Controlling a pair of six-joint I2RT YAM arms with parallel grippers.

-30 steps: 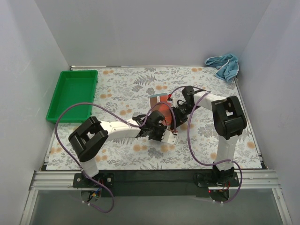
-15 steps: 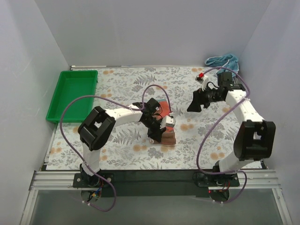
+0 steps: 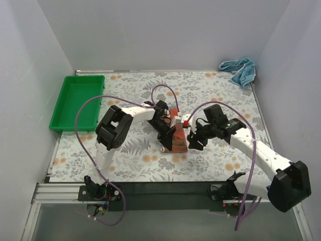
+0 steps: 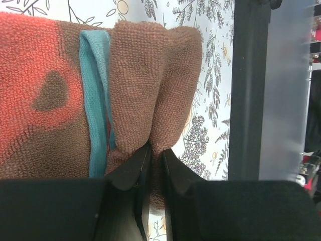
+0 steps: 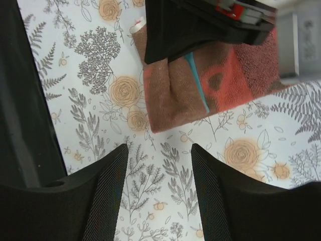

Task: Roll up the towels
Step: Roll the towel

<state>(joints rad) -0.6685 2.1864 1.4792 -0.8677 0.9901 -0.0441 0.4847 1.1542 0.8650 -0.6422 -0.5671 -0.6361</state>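
The left tool (image 4: 154, 159) pinches a fold of the rust-red towel (image 3: 178, 141), seemingly part-rolled, at the middle of the bench (image 3: 130, 95). The right tool (image 5: 158, 150), spread, is just right of it. The blue towel (image 3: 239, 70) lies crumpled at the far right.

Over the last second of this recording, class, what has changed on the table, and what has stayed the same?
The right gripper swung out toward the far right corner, then came back and now hangs open beside the rust-red towel. The left gripper stayed shut on that towel's fold, drawing it slightly nearer. The blue towel and green tray have not moved.
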